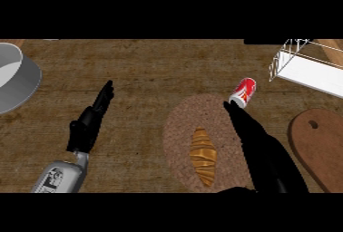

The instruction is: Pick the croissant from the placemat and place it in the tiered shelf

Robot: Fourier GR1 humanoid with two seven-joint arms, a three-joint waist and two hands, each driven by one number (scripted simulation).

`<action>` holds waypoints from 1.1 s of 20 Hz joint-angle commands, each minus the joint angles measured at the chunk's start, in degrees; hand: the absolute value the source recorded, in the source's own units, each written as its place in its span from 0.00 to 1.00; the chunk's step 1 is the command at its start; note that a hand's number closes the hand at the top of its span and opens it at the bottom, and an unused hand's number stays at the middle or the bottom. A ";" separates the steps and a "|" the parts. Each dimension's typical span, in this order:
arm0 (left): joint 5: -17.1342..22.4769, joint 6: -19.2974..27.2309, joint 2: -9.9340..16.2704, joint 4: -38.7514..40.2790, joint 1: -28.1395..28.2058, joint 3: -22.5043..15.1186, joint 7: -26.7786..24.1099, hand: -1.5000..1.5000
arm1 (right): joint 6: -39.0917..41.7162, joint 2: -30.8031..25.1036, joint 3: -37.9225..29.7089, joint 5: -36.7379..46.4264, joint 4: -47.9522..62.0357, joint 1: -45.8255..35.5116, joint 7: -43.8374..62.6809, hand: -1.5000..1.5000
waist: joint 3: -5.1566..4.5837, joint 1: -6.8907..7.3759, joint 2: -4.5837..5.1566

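The right hand (258, 140), fingers straight and holding nothing, hangs beside the croissant (203, 156) on the placemat (179, 136). The red can (242, 92) lies on its side near its fingertips; a careless lift toward the far-right shelf (315, 74) could knock it.

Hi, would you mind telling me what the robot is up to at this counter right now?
The robot is going for the croissant, which lies untouched on the round woven placemat. Its right hand reaches over the mat's right side, fingers straight, holding nothing. The left hand rests open at the left. The tiered shelf waits at the far right, beyond a red can.
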 commanded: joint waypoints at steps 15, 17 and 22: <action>-0.38 -1.89 -0.36 -1.86 0.66 2.47 2.36 0.50 | 5.28 16.40 1.85 13.84 9.54 0.42 9.32 0.00 | 0.06 0.04 0.03; -0.31 -3.06 -0.04 -3.72 2.36 2.12 0.64 0.50 | 7.55 17.56 1.19 14.33 8.71 0.41 10.46 0.00 | 0.06 0.05 -0.03; -1.31 -2.65 -0.65 -2.82 3.98 2.58 -0.22 0.50 | 8.46 18.45 0.34 16.90 7.83 5.00 8.04 0.00 | 0.08 -0.19 0.00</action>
